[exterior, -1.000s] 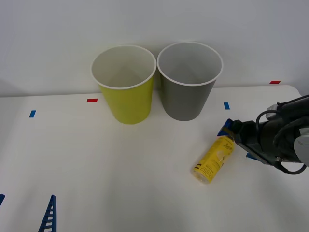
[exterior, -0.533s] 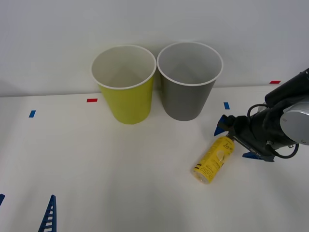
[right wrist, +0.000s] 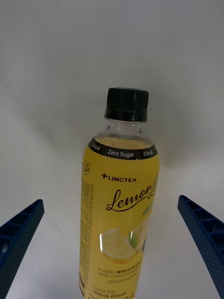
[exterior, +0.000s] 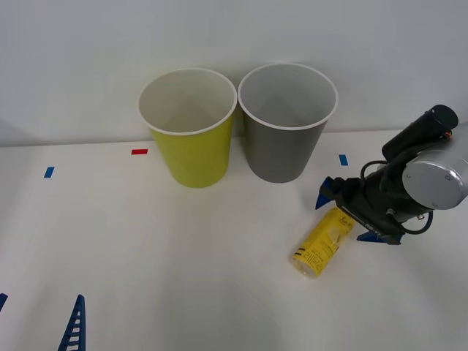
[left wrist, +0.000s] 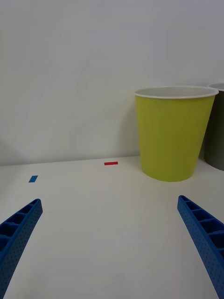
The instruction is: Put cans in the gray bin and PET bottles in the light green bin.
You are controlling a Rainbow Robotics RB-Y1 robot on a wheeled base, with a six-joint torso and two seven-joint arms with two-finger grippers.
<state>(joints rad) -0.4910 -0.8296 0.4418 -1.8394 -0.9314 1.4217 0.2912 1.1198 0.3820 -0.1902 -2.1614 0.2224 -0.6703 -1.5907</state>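
The PET bottle (exterior: 322,243) lies on its side on the white table, its black cap (right wrist: 126,104) pointing away from me and to the right. My right gripper (exterior: 345,217) is open, with its blue fingers on either side of the bottle's cap end and apart from it; the right wrist view shows the yellow-labelled bottle (right wrist: 120,210) between them. The light green bin (exterior: 189,128) and the gray bin (exterior: 287,124) stand upright side by side at the back. My left gripper (exterior: 40,307) is open near the front left edge, far from the light green bin (left wrist: 172,133).
A white wall rises right behind the bins. Small tape marks lie on the table: two red (exterior: 139,151) and two blue (exterior: 343,159). Bare table spreads between the bottle and the bins.
My right gripper has moved left and slightly toward the bins, so its open fingers now straddle the bottle's cap end. The bottle, bins and left arm have not moved.
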